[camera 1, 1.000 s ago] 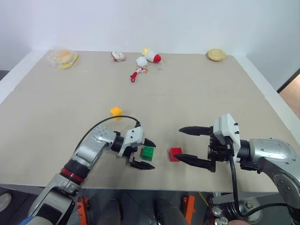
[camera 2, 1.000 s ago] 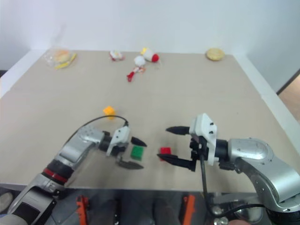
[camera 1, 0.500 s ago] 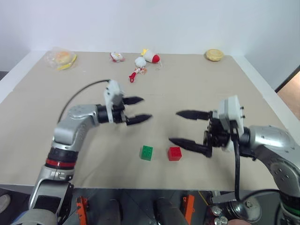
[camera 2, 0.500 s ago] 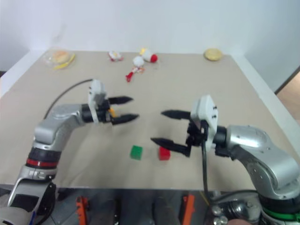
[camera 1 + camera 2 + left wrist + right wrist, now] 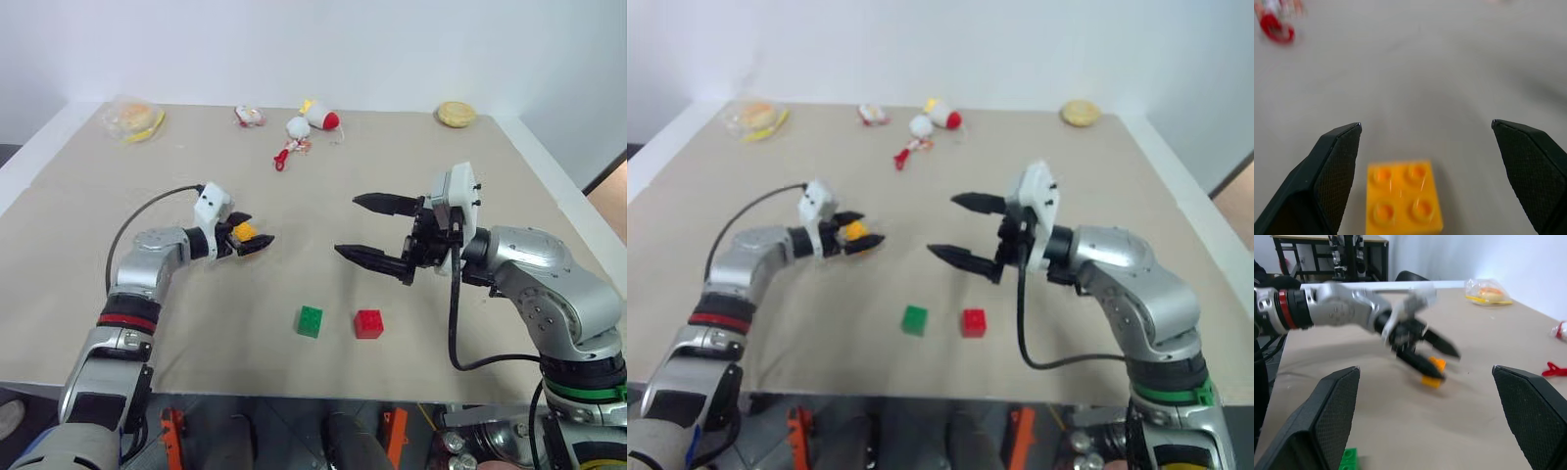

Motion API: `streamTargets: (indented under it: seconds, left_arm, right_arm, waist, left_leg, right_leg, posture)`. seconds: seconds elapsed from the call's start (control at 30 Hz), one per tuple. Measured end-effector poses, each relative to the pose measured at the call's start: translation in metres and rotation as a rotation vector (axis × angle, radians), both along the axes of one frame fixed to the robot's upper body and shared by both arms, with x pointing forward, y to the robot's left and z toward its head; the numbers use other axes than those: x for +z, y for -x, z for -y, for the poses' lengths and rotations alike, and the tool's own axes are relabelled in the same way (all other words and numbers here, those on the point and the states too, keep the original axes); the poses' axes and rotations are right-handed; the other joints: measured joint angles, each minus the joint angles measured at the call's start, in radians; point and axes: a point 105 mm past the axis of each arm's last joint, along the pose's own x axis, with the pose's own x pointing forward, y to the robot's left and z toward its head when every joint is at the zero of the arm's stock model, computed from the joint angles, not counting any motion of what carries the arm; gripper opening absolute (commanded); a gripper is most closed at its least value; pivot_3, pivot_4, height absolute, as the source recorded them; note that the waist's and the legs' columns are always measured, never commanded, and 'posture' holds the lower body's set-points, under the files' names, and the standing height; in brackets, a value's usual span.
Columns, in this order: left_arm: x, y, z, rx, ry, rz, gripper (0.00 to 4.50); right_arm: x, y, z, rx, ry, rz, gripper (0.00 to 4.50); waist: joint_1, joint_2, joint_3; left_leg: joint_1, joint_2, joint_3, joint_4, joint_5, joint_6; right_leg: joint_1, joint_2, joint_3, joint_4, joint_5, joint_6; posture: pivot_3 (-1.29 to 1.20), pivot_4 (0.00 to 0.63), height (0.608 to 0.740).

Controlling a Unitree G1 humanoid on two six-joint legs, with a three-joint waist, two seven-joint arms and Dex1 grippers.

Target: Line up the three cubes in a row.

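Yellow-orange cube (image 5: 245, 232): studded building block, flat on the table (image 5: 411, 186), studs up; set apart from the other two, farther back and to the robot's left.

Left gripper (image 5: 251, 238): jaws spread wide, one on each side of the yellow-orange cube. In the left wrist view the block (image 5: 1403, 198) lies between them, nearer one finger (image 5: 1334, 166) than the other, square to the jaws; no contact visible. Judged: a straight close should catch it.

Green cube (image 5: 310, 321) and red cube (image 5: 368, 323): side by side near the table's front edge, a small gap between, forming the start of the row.

Right gripper (image 5: 373, 231): jaws spread, empty, held above the table behind the red cube, well apart from the yellow-orange one. The left arm is the nearer.
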Motion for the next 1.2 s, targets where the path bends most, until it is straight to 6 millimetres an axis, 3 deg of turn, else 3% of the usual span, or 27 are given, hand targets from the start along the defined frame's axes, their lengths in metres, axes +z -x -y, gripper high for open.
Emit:
streamTargets:
  seconds: [0.17, 0.27, 0.4, 0.5, 0.63, 0.87, 1.03, 1.2]
  left_arm:
    - [-0.012, -0.003, -0.007, 0.043, -0.048, -0.022, 4.42]
    - [-0.015, -0.005, -0.009, 0.065, -0.064, -0.019, 3.71]
    - [-0.019, -0.006, -0.009, 0.071, -0.072, -0.018, 2.22]
    - [-0.019, -0.006, -0.008, 0.069, -0.073, -0.014, 1.36]
    - [-0.016, -0.002, -0.003, 0.014, -0.062, -0.009, 1.38]
    - [0.001, 0.049, 0.002, -0.356, -0.084, 0.052, 1.38]
    - [-0.013, 0.082, -0.011, -0.538, -0.161, 0.003, 1.38]
    - [-0.023, 0.101, -0.005, -0.632, -0.183, -0.021, 1.38]
  right_arm:
    - [-0.003, -0.001, -0.002, 0.003, 0.004, -0.008, 4.50]
    - [-0.002, -0.001, -0.002, 0.004, 0.002, -0.005, 4.50]
    - [-0.002, -0.001, -0.003, 0.005, 0.003, -0.002, 4.50]
    - [-0.002, -0.001, -0.003, 0.005, 0.004, -0.003, 4.50]
    - [-0.002, 0.001, -0.003, 0.020, 0.004, -0.015, 4.50]
    - [-0.015, 0.022, 0.000, 0.114, 0.075, -0.074, 4.50]
    - [-0.030, 0.039, -0.002, 0.198, 0.145, -0.116, 4.50]
    - [-0.038, 0.043, -0.004, 0.227, 0.187, -0.120, 4.50]
  waist:
    - [0.000, 0.000, 0.000]
    - [0.000, 0.000, 0.000]
    - [0.000, 0.000, 0.000]
    - [0.000, 0.000, 0.000]
    - [0.000, 0.000, 0.000]
    - [-0.002, 0.000, 0.000]
    - [-0.002, 0.000, 0.000]
    - [-0.002, 0.000, 0.000]
  left_leg:
    - [0.000, 0.000, 0.000, 0.000, 0.000, 0.000]
    - [0.000, 0.000, 0.000, 0.001, 0.000, 0.000]
    - [0.000, 0.000, 0.000, 0.001, 0.000, 0.000]
    - [0.000, 0.000, 0.000, 0.001, 0.000, 0.000]
    - [0.000, 0.000, 0.000, 0.001, 0.000, 0.000]
    - [0.001, 0.001, 0.000, -0.001, 0.000, 0.000]
    - [0.002, 0.001, 0.001, 0.000, 0.000, 0.000]
    - [0.001, 0.001, 0.002, 0.004, 0.000, 0.000]
  right_leg:
    - [0.000, 0.000, 0.000, 0.000, 0.000, 0.000]
    - [0.000, 0.000, 0.000, 0.000, 0.001, 0.000]
    - [0.000, 0.000, 0.000, 0.000, 0.001, 0.000]
    - [0.000, 0.000, 0.000, 0.000, 0.001, 0.000]
    - [0.000, 0.000, 0.000, 0.000, 0.001, 0.000]
    - [0.000, 0.000, 0.000, 0.001, -0.001, -0.002]
    - [0.000, 0.000, 0.000, 0.001, -0.003, -0.006]
    - [0.001, -0.001, 0.000, 0.001, -0.002, -0.005]
  posture:
    - [0.00, 0.150, 0.737]
    - [0.00, 0.150, 0.737]
    - [0.00, 0.150, 0.737]
    - [0.00, 0.150, 0.737]
    - [0.00, 0.150, 0.737]
    - [0.00, 0.150, 0.737]
    - [0.00, 0.150, 0.737]
    - [0.00, 0.150, 0.737]
